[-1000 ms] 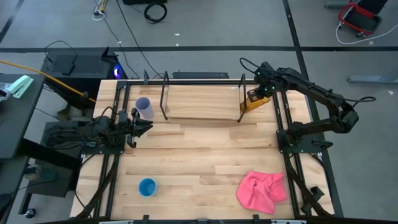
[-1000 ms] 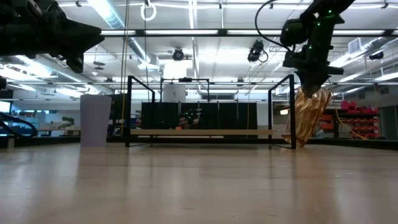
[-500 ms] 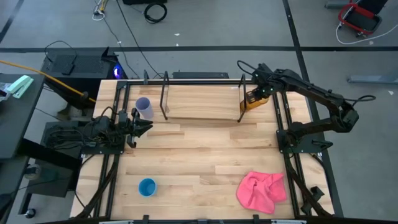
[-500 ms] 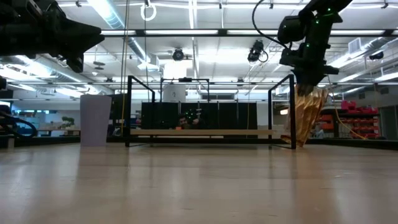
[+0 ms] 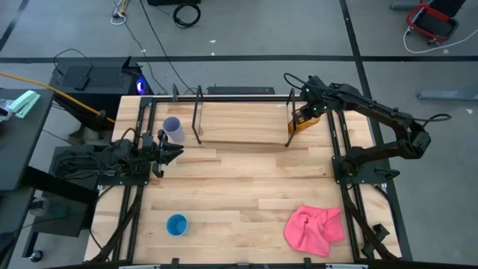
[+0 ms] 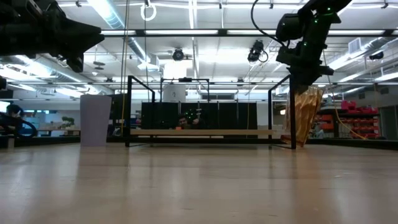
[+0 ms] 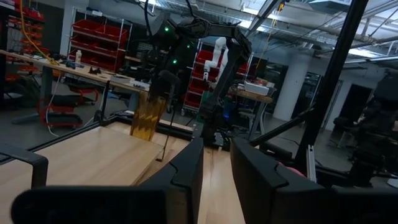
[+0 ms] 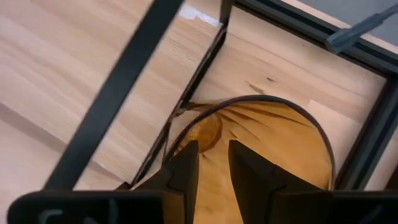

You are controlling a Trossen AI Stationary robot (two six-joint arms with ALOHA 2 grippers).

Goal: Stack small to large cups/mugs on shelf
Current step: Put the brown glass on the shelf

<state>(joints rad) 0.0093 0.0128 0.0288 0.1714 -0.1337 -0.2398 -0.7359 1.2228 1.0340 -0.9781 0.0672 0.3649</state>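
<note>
My right gripper (image 5: 302, 118) fingers part open over mouth of tall amber-orange plastic cup (image 6: 303, 117) beside right end of black-rod wooden shelf (image 5: 243, 123). Shelf board bare. Lavender cup (image 5: 173, 129), blue cup (image 5: 177, 224) on bench (image 5: 239, 194). Left gripper (image 5: 176, 153) idle, fingers near-closed. Nothing stacked.

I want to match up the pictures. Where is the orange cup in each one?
High view: the orange cup is by the shelf's right end, under the right gripper.
Low view: right of centre, beside the shelf's end post.
Left wrist view: far off, left of centre.
Right wrist view: close up, seen from above.
Shared landmark: the shelf's black end frame.
</note>
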